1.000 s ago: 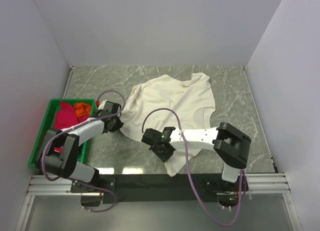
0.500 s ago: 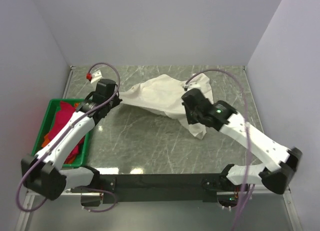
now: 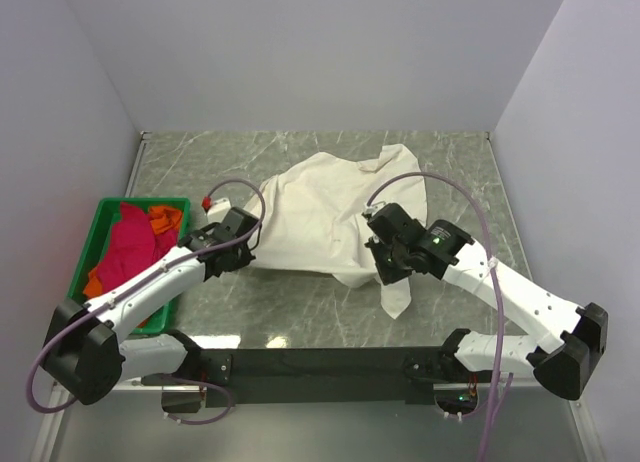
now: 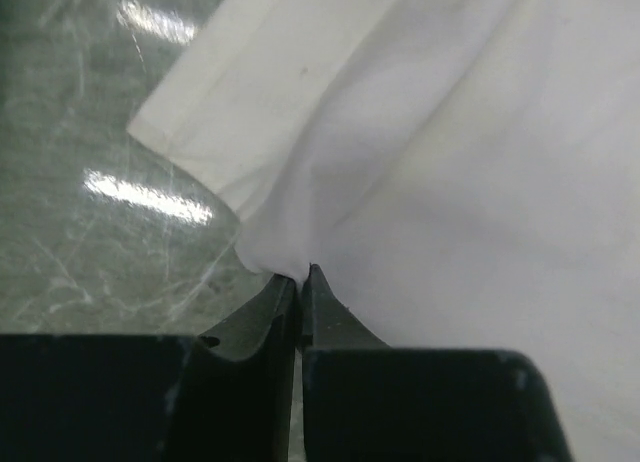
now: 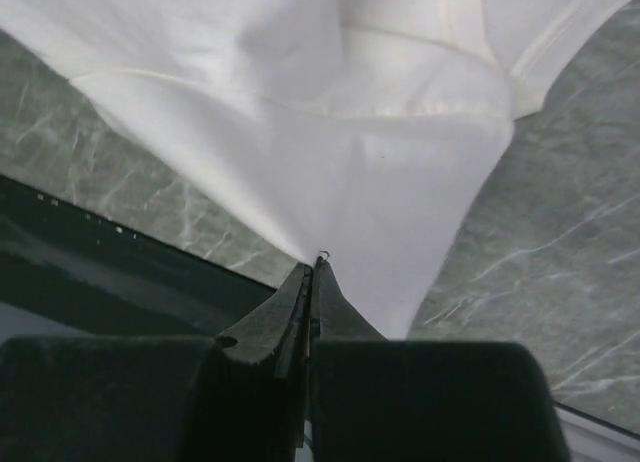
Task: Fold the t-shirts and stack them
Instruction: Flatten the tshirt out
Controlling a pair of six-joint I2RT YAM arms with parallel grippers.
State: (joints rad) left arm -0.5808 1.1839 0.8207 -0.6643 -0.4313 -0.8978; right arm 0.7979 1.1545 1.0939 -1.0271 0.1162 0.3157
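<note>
Currently your left hand (image 4: 300, 279) is clenched on the cream t-shirt (image 3: 320, 207) at its left edge, and your right hand (image 5: 314, 267) is pinching its near-right fold (cloth spread mid-surface (image 3: 290, 307)). The pink shirt (image 3: 130, 247) and orange shirt (image 3: 166, 220) sit in the green crate (image 3: 140, 201).

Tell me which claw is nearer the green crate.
Left. The left claw pinches the cream t-shirt just right of the green crate; the right claw grips its opposite edge, farther right.

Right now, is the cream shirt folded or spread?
Spread, loosely: the shirt lies rumpled but open on the table, left gripper and right gripper each pinching its edge.
</note>
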